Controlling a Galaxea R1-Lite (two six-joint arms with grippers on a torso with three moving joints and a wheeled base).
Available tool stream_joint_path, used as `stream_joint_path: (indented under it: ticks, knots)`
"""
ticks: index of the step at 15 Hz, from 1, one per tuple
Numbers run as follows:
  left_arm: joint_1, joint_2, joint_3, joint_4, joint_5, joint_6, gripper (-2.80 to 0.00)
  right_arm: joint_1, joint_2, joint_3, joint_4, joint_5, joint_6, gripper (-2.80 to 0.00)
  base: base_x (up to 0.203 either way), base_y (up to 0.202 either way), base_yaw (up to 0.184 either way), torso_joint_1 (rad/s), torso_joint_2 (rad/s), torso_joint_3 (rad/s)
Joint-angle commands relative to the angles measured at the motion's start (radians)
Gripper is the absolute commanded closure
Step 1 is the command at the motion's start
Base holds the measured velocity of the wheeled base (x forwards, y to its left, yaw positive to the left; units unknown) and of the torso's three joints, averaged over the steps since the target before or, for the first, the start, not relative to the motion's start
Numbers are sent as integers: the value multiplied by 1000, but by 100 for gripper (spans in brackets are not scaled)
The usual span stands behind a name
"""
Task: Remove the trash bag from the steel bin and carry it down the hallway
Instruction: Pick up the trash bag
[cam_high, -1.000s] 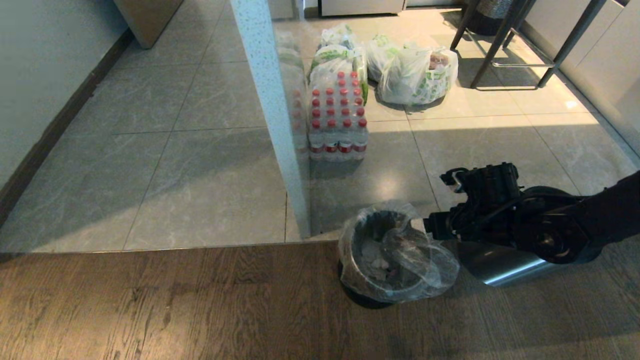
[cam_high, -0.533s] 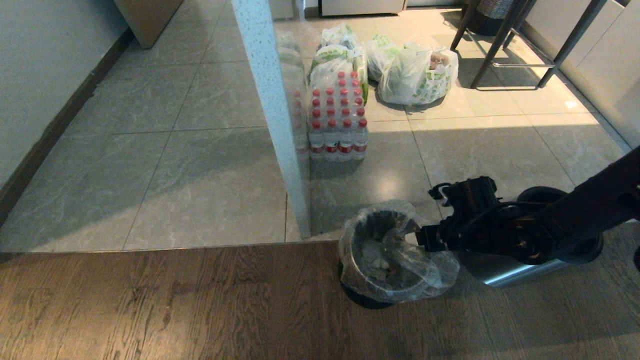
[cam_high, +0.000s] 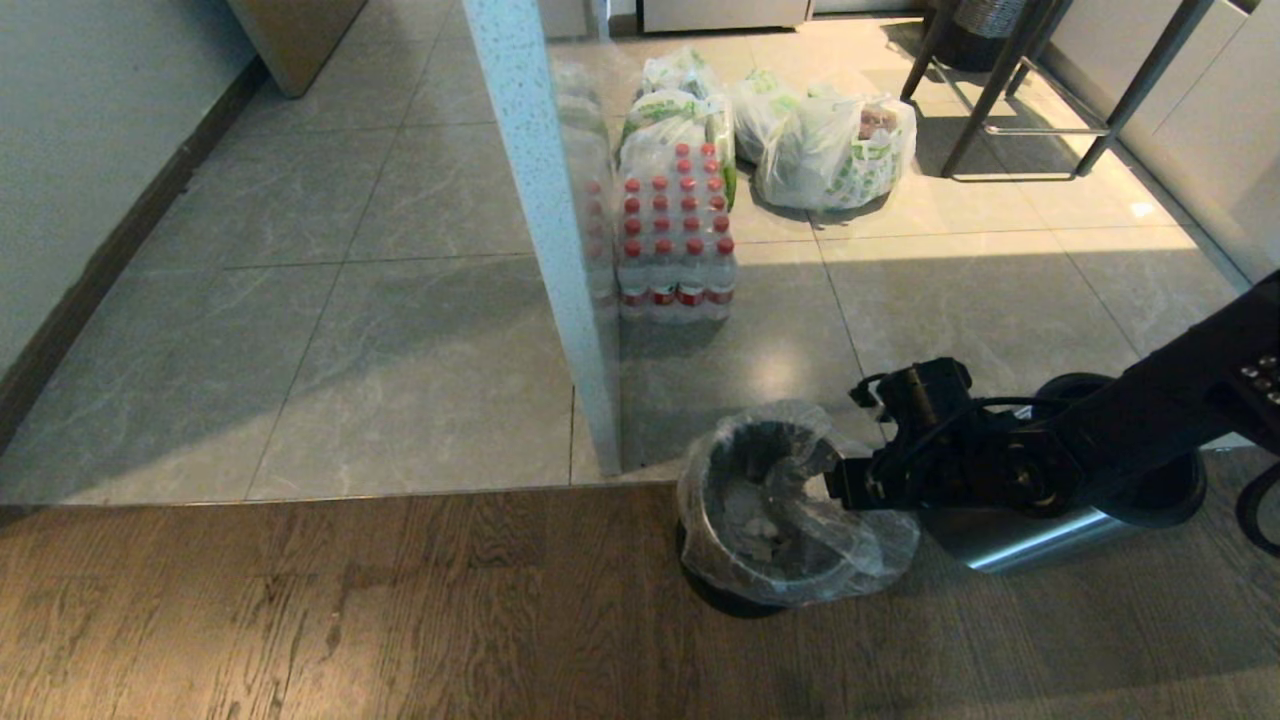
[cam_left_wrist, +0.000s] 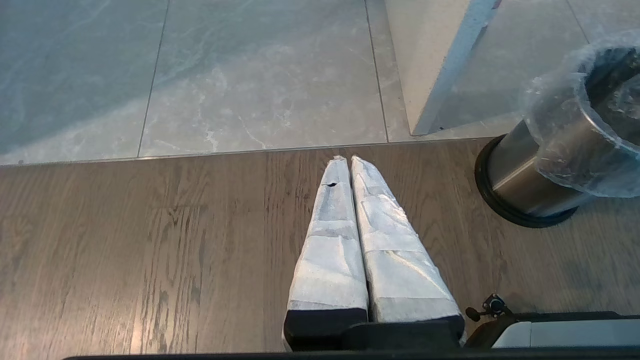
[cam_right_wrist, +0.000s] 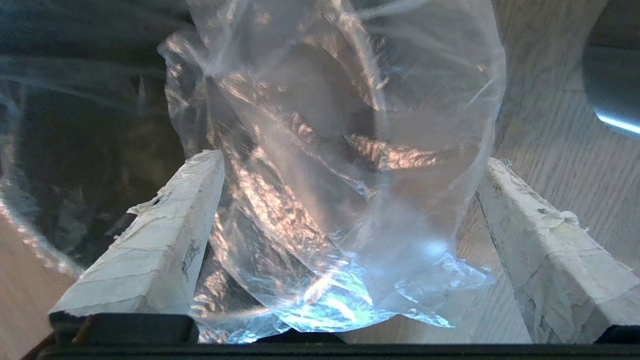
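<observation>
Right gripper (cam_high: 835, 487) lowered onto trash bag (cam_high: 790, 500), fingers (cam_right_wrist: 165, 225) wide, straddling plastic, left fingers (cam_left_wrist: 330, 235) together.

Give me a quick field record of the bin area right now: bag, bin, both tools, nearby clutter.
trash bag: clear liner, still seated in the bin, draped over its rim
steel bin: upright on the wood floor, at the edge of the tiles
right tool: open, fingers either side of a bag fold, not closed on it
left tool: shut, empty, above the wood floor, apart from the bin
second steel cylinder: beside the bin, under the right arm
bottle pack: on the tiles beyond
</observation>
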Motion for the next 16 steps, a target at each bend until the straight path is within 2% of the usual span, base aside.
stream_joint_path:
  ticks: [1, 4, 5, 10, 11, 16]
  knots:
    - [0, 0, 1, 0, 0, -1, 0, 9, -14, -3, -1, 1, 2, -280, 0, 0, 0, 0, 0, 0]
    - [0, 0, 1, 0, 0, -1, 0, 16, -22, -1, -7, 32, 17, -280, 0, 0, 0, 0, 0, 0]
    - [0, 0, 2, 0, 0, -1, 0, 22, -26, -5, -11, 37, 60, -280, 0, 0, 0, 0, 0, 0]
    - [0, 0, 2, 0, 0, -1, 0, 33, -14, -1, -32, 42, 58, -280, 0, 0, 0, 0, 0, 0]
    - [0, 0, 2, 0, 0, -1, 0, 33, -11, -3, -33, 42, 54, 0, 0, 0, 0, 0, 0, 0]
    - [0, 0, 2, 0, 0, -1, 0, 32, -18, 7, -51, 37, 48, 0, 0, 0, 0, 0, 0, 0]
